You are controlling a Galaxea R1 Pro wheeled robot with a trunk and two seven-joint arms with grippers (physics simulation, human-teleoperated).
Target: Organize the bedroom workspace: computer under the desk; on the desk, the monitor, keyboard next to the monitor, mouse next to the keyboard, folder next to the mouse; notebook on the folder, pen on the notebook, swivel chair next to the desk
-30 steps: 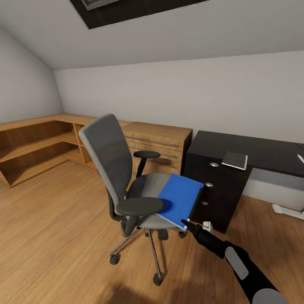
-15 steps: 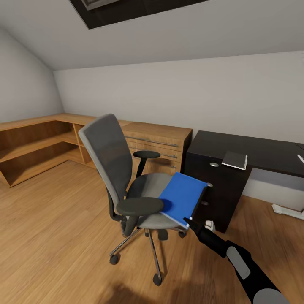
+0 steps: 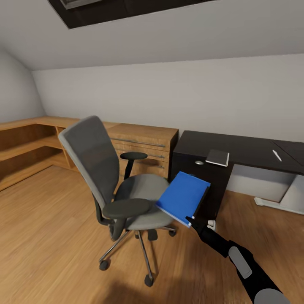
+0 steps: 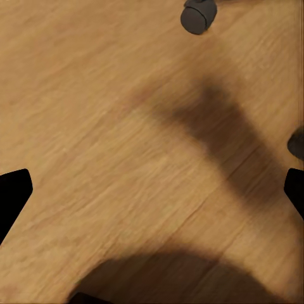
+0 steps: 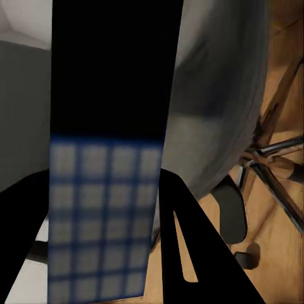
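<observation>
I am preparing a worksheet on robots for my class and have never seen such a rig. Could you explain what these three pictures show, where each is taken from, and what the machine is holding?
This is a simulated two-armed robot. The large picture is from a camera on its head. The right gripper, at the end of its black arm, pinches a thin bright blue folder, tilted and lifted off the grey padded swivel chair. Behind stands a glossy black-topped desk bearing a small dark notebook and a white pen.

The other pictures are from cameras near each gripper. The right one looks along the fingers clamping the folder. The left one looks down at the wooden floor and a chair castor, with the fingers spread apart.
</observation>
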